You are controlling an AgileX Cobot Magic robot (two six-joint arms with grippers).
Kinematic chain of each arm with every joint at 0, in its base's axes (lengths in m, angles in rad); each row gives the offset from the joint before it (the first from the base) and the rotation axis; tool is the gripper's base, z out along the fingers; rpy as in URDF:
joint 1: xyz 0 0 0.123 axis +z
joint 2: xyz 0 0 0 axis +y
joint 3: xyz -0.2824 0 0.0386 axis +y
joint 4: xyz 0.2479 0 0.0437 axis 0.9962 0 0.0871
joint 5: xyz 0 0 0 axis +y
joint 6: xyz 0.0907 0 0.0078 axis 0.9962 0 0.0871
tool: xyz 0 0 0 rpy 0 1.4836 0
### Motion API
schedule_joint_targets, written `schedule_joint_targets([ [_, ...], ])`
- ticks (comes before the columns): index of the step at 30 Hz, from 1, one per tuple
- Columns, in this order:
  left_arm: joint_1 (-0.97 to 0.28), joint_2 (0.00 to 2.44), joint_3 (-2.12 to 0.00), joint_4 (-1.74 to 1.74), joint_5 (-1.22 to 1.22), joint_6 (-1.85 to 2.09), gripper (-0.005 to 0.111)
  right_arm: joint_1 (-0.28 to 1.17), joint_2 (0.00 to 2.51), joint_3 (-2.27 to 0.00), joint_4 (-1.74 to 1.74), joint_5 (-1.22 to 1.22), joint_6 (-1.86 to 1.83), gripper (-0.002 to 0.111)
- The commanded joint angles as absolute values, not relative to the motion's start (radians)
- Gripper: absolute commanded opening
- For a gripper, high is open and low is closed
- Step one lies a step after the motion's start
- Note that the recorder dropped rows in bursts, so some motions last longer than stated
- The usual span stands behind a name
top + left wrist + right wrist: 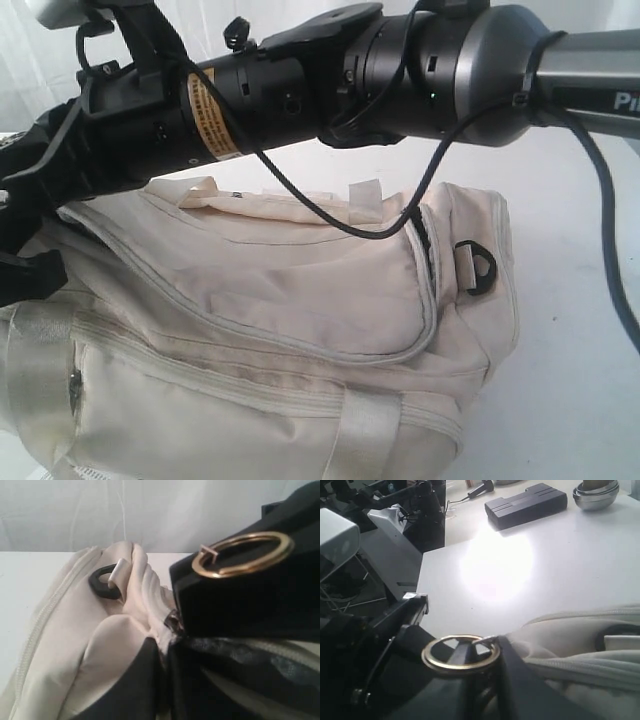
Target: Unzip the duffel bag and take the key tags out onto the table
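The cream duffel bag (300, 330) lies on the white table (570, 350), and the right arm (300, 100) reaches across above it to its left end. There my left gripper (167, 675) is shut, pinching the bag's fabric (65, 630) beside the zip's end. Facing it, my right gripper (490, 690) is shut at the zip's gold pull ring (455, 667), which lies flat over its fingers (240, 600). A black D-ring (102, 582) sits on the bag's end just beyond. The key tags are hidden.
A black cable (300, 200) from the right arm droops over the bag's top. Farther along the table (520, 580) lie a flat black case (525, 502) and a metal bowl (595, 492). The table's edge and dark equipment (395, 510) are in the background, away from both grippers.
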State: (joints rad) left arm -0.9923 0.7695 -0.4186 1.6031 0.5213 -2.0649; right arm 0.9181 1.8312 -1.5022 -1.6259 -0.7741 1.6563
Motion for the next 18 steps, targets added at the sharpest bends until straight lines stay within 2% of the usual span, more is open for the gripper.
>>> schedule_joint_targets([
  [1, -0.990, 0.769, -0.425, 1.604, 0.620, -2.086, 0.000, 0.916, 1.788, -1.515, -1.544, -0.737, 1.662, 0.000],
  [7, -0.990, 0.769, -0.425, 1.604, 0.620, -2.078, 0.000, 0.916, 1.803, -1.515, -1.525, -0.472, 1.662, 0.000],
  [18, -0.990, 0.767, -0.425, 1.602, 0.626, -2.033, 0.000, 0.889, 1.942, -1.640, -1.446, -0.409, 1.657, 0.000],
])
